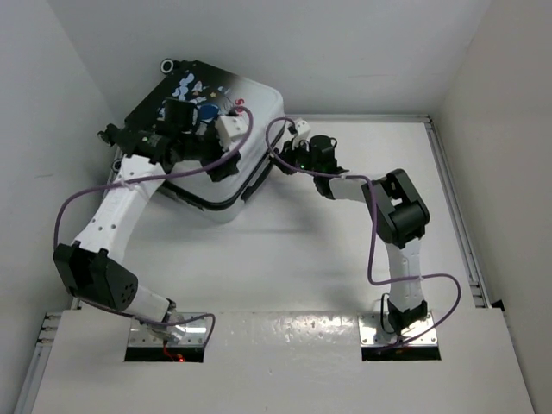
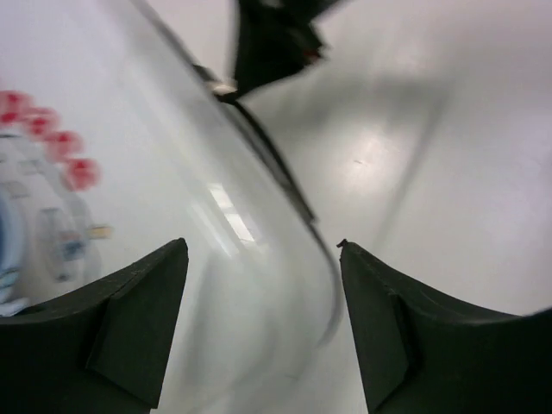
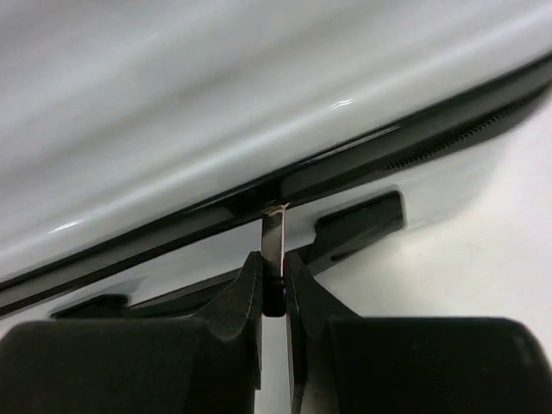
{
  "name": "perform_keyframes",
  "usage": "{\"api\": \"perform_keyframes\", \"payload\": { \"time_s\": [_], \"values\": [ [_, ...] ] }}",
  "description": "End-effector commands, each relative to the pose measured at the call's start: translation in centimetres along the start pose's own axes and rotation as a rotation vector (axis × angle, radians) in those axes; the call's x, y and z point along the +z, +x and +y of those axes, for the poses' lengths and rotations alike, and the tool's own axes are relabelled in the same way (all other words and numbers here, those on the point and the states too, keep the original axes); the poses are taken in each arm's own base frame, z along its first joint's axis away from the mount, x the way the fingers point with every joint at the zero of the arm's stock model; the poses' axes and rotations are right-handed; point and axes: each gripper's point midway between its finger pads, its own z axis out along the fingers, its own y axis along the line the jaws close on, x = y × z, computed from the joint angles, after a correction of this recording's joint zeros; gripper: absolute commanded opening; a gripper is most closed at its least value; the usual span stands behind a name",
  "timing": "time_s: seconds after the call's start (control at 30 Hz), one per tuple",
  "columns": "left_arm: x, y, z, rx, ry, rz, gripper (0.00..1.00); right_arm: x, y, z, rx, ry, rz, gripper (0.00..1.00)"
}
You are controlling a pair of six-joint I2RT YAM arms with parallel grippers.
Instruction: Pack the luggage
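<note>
luggage [image 1: 257, 108]: red print [image 2: 53, 145] blurred | left pincer [image 2: 260, 252] spread | right pincer [image 3: 272, 264] pinching likely zipper pull [image 3: 273, 231]

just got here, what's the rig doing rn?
Both arms are at the luggage, which lies printed side up at the far left of the table. The right gripper pinches the zipper pull at the seam. The left gripper hangs open over the shell. How far it's zipped, can't tell.

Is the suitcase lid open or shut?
Shut: the suitcase halves meet along the black seam, where the right gripper pinches the zipper pull.
</note>
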Motion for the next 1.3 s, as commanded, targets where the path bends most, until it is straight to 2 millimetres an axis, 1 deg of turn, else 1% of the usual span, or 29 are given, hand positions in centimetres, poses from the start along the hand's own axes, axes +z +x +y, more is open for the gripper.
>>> {"api": "perform_keyframes", "payload": {
  "time_s": [0.0,0.07,0.1,0.13,0.2,0.23,0.27,0.3,0.33,0.37,0.4,0.43,0.5,0.53,0.57,0.6,0.67,0.7,0.73,0.8,0.87,0.9,0.93,0.97,1.0,1.07,1.17,1.23,1.27],
  "values": [
    [0.5,2.9,-6.0,-0.053,0.125,0.166,0.74,-0.6,-5.9,-8.4,-0.259,0.315,-0.186,0.0],
    [1.8,4.2,-7.8,-0.075,0.16,0.199,0.73,-1.3,-5.3,-8.8,-0.329,0.349,-0.182,0.0],
    [2.5,4.1,-9.0,-0.068,0.186,0.196,0.7,-2.0,-5.7,-9.0,-0.35,0.38,-0.214,0.0],
    [3.1,4.8,-9.0,-0.103,0.145,0.227,0.7,-2.6,-5.0,-9.0,-0.369,0.391,-0.204,0.0],
    [4.8,5.1,-9.7,-0.103,0.115,0.223,0.7,-3.6,-5.4,-8.6,-0.373,0.41,-0.239,0.0],
    [5.2,5.0,-9.7,-0.139,0.09,0.219,0.7,-4.4,-5.1,-9.0,-0.37,0.422,-0.231,0.0],
    [6.0,4.4,-8.6,-0.138,0.038,0.176,0.7,-4.7,-5.0,-9.1,-0.36,0.424,-0.23,0.0],
    [6.7,4.9,-8.9,-0.143,0.025,0.177,0.7,-5.0,-5.3,-9.0,-0.336,0.424,-0.252,0.0],
    [7.5,4.6,-9.4,-0.137,0.01,0.163,0.7,-5.6,-4.6,-9.4,-0.311,0.421,-0.248,0.0],
    [8.0,4.3,-9.5,-0.113,-0.017,0.145,0.7,-5.7,-4.8,-9.5,-0.301,0.422,-0.257,0.0],
    [8.9,4.7,-8.7,-0.098,-0.103,0.138,0.7,-5.7,-5.2,-9.5,-0.295,0.419,-0.28,0.0],
    [9.6,4.2,-9.7,-0.069,-0.105,0.121,0.7,-5.8,-4.9,-10.4,-0.245,0.419,-0.287,0.0],
    [10.7,4.9,-9.1,-0.042,-0.207,0.111,0.7,-5.2,-5.5,-10.5,-0.224,0.387,-0.306,0.0],
    [11.0,4.9,-9.4,-0.026,-0.233,0.104,0.71,-5.0,-5.9,-10.7,-0.189,0.354,-0.323,0.0],
    [11.2,5.4,-9.3,-0.011,-0.264,0.11,0.71,-4.7,-6.3,-10.9,-0.187,0.334,-0.344,0.0],
    [11.5,7.4,-9.1,-0.001,-0.32,0.119,0.71,-4.9,-6.6,-11.5,-0.165,0.325,-0.35,0.0],
    [9.8,7.5,-8.3,0.037,-0.398,0.034,0.73,-4.3,-7.0,-11.0,-0.15,0.265,-0.357,0.0],
    [9.5,8.9,-9.1,0.063,-0.406,0.002,0.74,-4.4,-7.2,-10.9,-0.144,0.248,-0.365,0.0],
    [8.2,8.2,-9.0,0.12,-0.419,-0.032,0.74,-4.3,-7.4,-10.2,-0.142,0.21,-0.361,0.0],
    [7.6,8.7,-9.7,0.134,-0.413,-0.036,0.76,-4.3,-7.0,-10.0,-0.123,0.186,-0.355,0.0],
    [7.0,8.4,-10.5,0.188,-0.38,-0.048,0.76,-4.4,-6.7,-9.3,-0.138,0.154,-0.349,0.0],
    [7.1,7.4,-10.7,0.22,-0.39,-0.093,0.76,-4.4,-6.4,-9.3,-0.131,0.154,-0.344,0.0],
    [7.4,7.8,-11.3,0.266,-0.381,-0.095,0.76,-4.3,-6.1,-9.5,-0.121,0.155,-0.34,0.0],
    [7.5,6.9,-11.9,0.333,-0.376,-0.123,0.76,-4.3,-6.1,-9.4,-0.11,0.152,-0.34,0.0],
    [8.5,7.4,-12.4,0.359,-0.357,-0.108,0.76,-4.3,-6.1,-9.5,-0.111,0.155,-0.341,0.0],
    [10.0,6.4,-12.5,0.394,-0.368,-0.092,0.72,-4.1,-6.1,-9.3,-0.092,0.154,-0.342,0.0],
    [13.8,6.6,-11.4,0.403,-0.418,0.004,0.69,-4.0,-6.6,-9.5,-0.075,0.152,-0.349,0.0],
    [15.2,6.6,-10.1,0.415,-0.477,0.042,0.68,-4.1,-6.6,-9.7,-0.07,0.152,-0.348,0.0],
    [18.4,6.4,-9.3,0.399,-0.514,0.091,0.67,-4.1,-6.4,-10.1,-0.062,0.149,-0.342,0.0]
  ]
}}
